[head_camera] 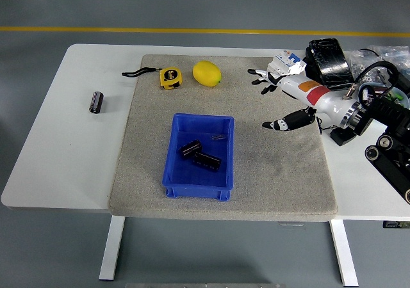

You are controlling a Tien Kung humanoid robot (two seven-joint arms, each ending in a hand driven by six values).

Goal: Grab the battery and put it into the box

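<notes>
The right hand (282, 99) hangs over the right part of the grey mat (275, 173), its fingers (259, 77) spread wide and pointing left, the thumb (282, 123) stretched out below them toward the table's near side. It holds nothing. The palm is white with an orange and red band near the wrist, and the forearm runs back to the right into black joints and a looped cable at the table's right end. The hand sits clear of the mat, well to the right of the blue box (199, 155) and apart from it.

Inside the box lie two dark batteries (200, 155), side by side and close together near the middle of the floor, both lying flat and slightly angled. A third battery (96, 102) lies on the bare white table (57, 147) off the mat's left edge, well apart from everything else.

At the mat's far edge sit a yellow tape measure (170, 77) with a black strap and, just to its right, a lemon (207, 73). Behind the hand, at the far right, stand a white breaker block (286, 62) and a black device (329, 56), with a bowl of small parts partly hidden by the arm.
</notes>
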